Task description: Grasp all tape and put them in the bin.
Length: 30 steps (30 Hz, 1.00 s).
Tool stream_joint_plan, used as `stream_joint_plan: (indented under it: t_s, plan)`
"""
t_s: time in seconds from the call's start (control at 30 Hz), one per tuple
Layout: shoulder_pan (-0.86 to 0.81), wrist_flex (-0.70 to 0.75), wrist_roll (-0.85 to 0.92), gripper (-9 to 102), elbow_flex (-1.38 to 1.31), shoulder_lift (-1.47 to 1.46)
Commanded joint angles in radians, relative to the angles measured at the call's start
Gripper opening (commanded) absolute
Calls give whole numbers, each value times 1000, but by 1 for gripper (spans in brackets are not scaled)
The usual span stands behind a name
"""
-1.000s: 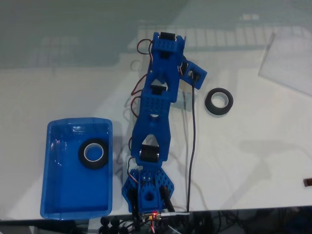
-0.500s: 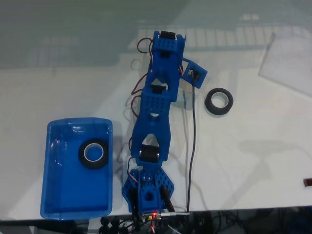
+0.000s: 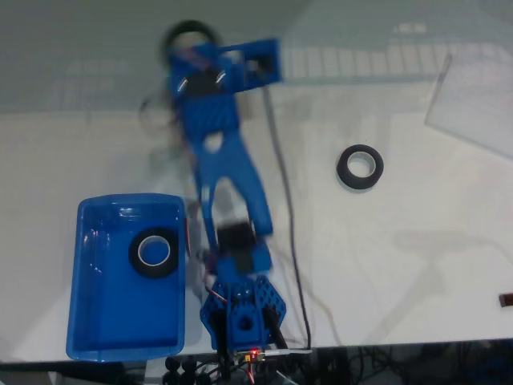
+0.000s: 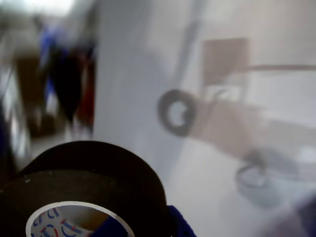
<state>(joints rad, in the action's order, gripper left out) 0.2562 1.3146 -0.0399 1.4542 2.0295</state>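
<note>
Tape roll (image 4: 84, 192) fills the near lower left of your wrist view, black with a pale core that carries small printed marks, and a blue finger (image 4: 175, 224) presses against its right edge. Your gripper (image 3: 192, 44) is clamped on that roll: in the fixed view it shows as a blurred dark ring at the far end of the arm (image 3: 220, 160), up near the far edge of the table (image 3: 401, 265), left of centre.

Nearest you in the fixed view sits the arm's base (image 3: 240, 313), at the table's near edge, with a small red light glowing on it. Just left of the base lies the bin (image 3: 96, 321), bright blue with low walls. A second roll (image 3: 154, 253) lies flat inside it, toward its far right corner.

Farther out and to the right, a third roll (image 3: 359, 167) lies flat on the white table, well apart from both arm and bin. A black cable (image 3: 288, 233) runs from the base up along the arm's right side.

At the far right a clear sheet (image 3: 473, 100) rests on the table. Your wrist view is too smeared beyond the held roll to tell much, though a dark ring shape (image 4: 177, 111) shows mid-frame.
</note>
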Motion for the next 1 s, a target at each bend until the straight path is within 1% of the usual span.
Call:
stream_joint_plan:
  t_s: [0.0, 0.1, 0.17, 0.23, 0.37, 0.57, 0.87, 0.93, 0.97]
  plan:
    - [244, 98, 58, 0, 49, 296]
    - [448, 192, 72, 0, 110, 430]
    - [548, 242, 83, 0, 146, 486]
    - [623, 273, 109, 0, 204, 541]
    - [741, 279, 150, 0, 373, 637]
    - [810, 261, 147, 0, 522, 673]
    - [853, 124, 155, 0, 715, 721]
    - [856, 109, 153, 2, 732, 719]
    - [856, 104, 153, 5, 738, 716]
